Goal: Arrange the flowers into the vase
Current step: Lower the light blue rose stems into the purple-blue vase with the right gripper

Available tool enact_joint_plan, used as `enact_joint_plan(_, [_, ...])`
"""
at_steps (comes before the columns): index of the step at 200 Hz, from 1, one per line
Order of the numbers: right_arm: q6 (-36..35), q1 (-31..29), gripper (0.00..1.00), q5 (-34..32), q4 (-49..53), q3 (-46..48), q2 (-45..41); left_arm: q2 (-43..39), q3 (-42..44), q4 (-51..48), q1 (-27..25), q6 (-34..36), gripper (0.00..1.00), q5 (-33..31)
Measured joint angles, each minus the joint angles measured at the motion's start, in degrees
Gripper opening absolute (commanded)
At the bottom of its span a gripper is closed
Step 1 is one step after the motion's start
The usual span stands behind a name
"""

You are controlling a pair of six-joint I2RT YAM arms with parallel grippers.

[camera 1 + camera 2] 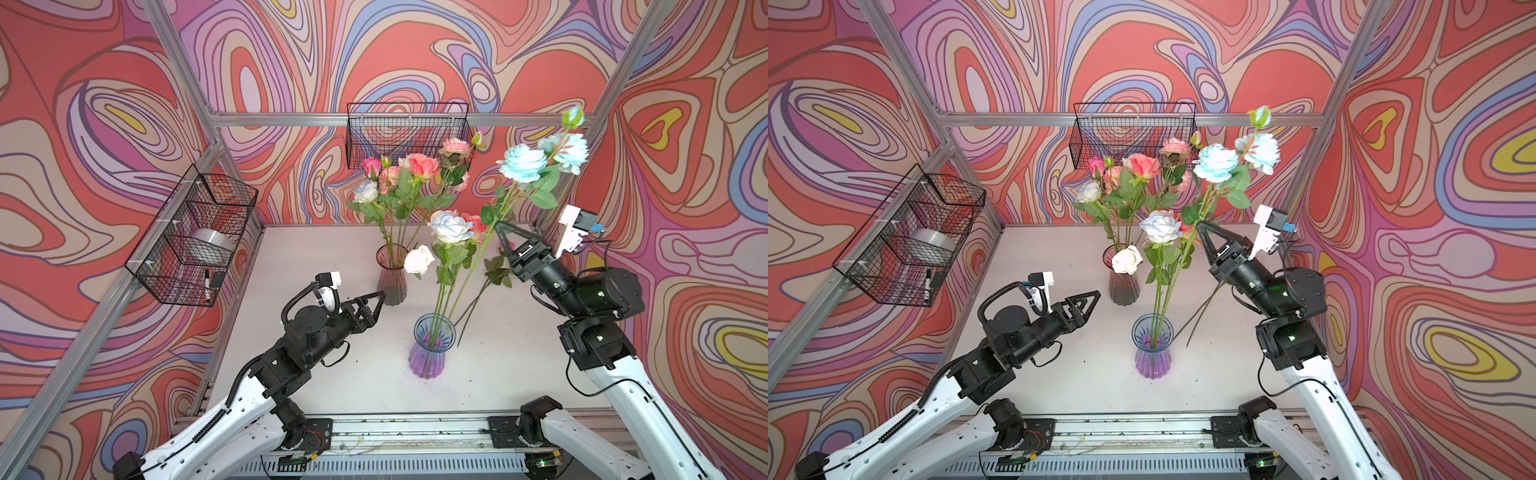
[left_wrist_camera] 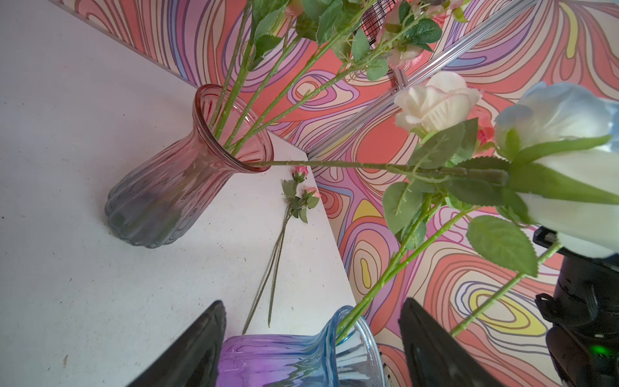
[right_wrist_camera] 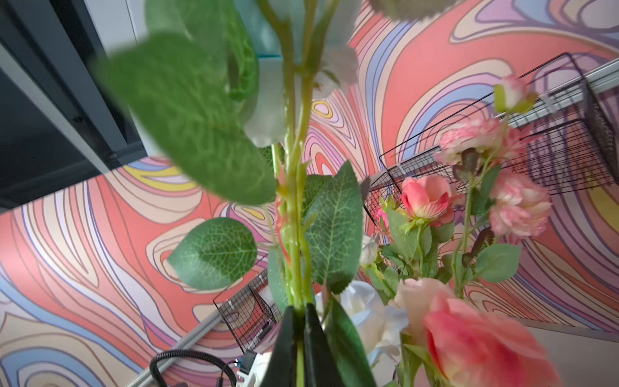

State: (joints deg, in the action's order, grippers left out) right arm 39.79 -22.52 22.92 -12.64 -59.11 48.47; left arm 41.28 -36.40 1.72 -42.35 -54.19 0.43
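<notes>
Obliquely tilted upward, right hand [image 1: 498, 226] clamps blue rose stem [image 3: 294, 234].

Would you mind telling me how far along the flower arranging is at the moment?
Done: several roses stand in the pink vase and a few in the blue vase. In hand: the right gripper is shut on a pale-blue rose, held above the table; the left gripper is open and empty. Left: seating that rose, then the spray lying on the table.

Both top views look down from above the near edge over the whole desk [image 1: 353, 386]; both wrist cameras, close in, face the far flowers [image 3: 428, 197].
</notes>
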Motion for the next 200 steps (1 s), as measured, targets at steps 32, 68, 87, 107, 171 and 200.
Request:
enact_joint_plan(32, [-5.79, -4.72, 0.00, -3.26, 1.64, 0.98, 0.00, -0.48, 0.50, -0.04, 0.00, 0.00, 0.83, 0.00])
enact_joint_plan(68, [-8.17, -5.01, 0.00, -4.96, 1.86, 2.58, 0.79, -2.54, 1.53, 0.07, 0.00, 0.00, 0.83, -0.09])
enact_joint_plan(87, [-9.18, -5.09, 0.00, -5.11, 2.01, 2.58, 1.92, -3.04, 2.91, 0.66, 0.00, -0.04, 0.83, -0.26])
enact_joint_plan(107, [-10.58, -5.27, 0.00, -5.16, 2.82, 3.63, 1.92, -3.06, 4.90, 1.51, 0.00, -0.28, 0.83, -0.26])
enact_joint_plan(171, [-13.49, -5.77, 0.16, -5.42, 11.21, 10.58, -5.11, -3.98, 9.29, 2.10, 0.00, -0.55, 0.84, -1.73])
enact_joint_plan(200, [-13.64, -6.10, 0.24, -3.93, 13.84, 11.02, -5.53, -3.06, 9.46, 3.74, 0.00, -0.74, 0.84, -2.01])
